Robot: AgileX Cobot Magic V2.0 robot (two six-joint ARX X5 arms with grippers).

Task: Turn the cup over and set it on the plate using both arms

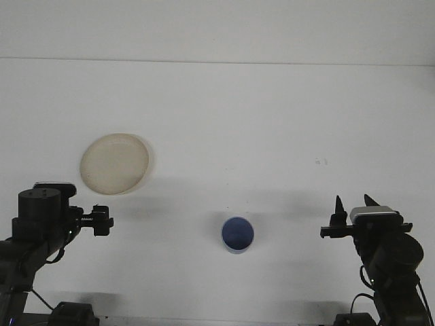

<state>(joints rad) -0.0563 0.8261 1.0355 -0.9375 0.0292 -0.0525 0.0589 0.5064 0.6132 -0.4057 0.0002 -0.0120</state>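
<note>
We're looking down over a wide white table [224,115], bare across most of its top, with a pale wall band along the far edge. Down at the lower left we've got the left arm [34,234], dark and bulky, its round wrist housing facing up at us. Opposite, at the lower right, sits the right arm [391,261], just as dark, with a pale block on top of its wrist.

Next in size, the plate [115,164]: a round cream disc lying flat on the left half of the table, just beyond the left arm and apart from it.

Then the cup [237,235], blue, standing with its mouth up, near the front edge and roughly midway between the two arms, touching neither. It's well apart from the plate.

Now the small stuff. The left gripper [102,221] points toward the cup, seen side-on, so we cannot tell how its fingers stand. The right gripper [353,204] has two black pointed fingers sticking up with a clear gap between them, parted and holding nothing.
</note>
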